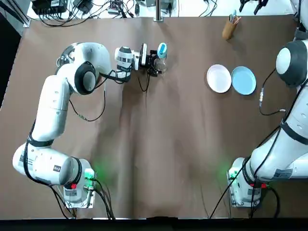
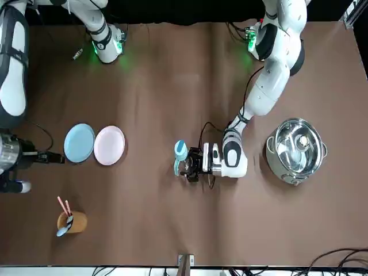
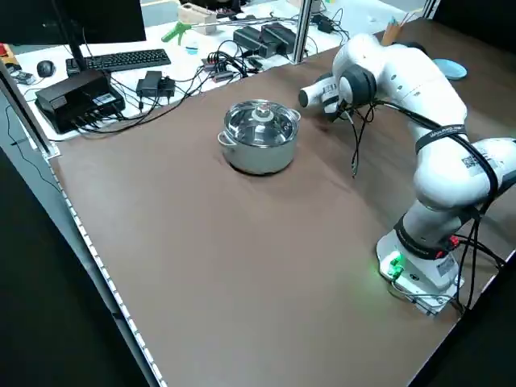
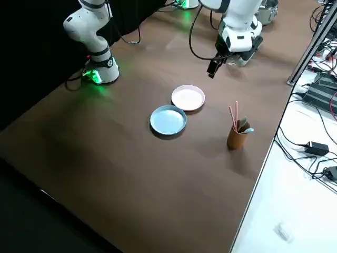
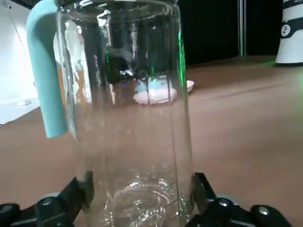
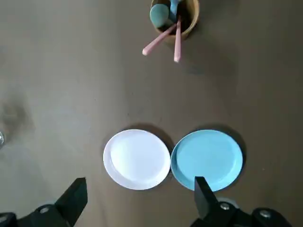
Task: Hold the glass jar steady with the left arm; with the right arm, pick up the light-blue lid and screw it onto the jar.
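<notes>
Left gripper [image 5: 142,185] clamps the upright glass jar [image 5: 128,94], with its light-blue handle at the side; right gripper [image 6: 139,194] hangs wide open.

The tabletop [image 1: 168,154] is plain matte brown. The glass jar [image 1: 160,66] is clear and colourless, and its handle [image 1: 162,49] is light blue. Toward the tabletop's right edge, the pale plate [image 1: 219,78] is white with a faint pink tint and the blue plate [image 1: 243,80] is light blue. The cup [image 1: 229,30] near the far right corner is tan and holds pink sticks [image 6: 161,40]. The pot [image 2: 273,155] is shiny silver. The left arm [image 1: 55,110] and right arm [image 1: 288,139] are white with black joints, and the base lights [image 1: 89,174] glow green.
</notes>
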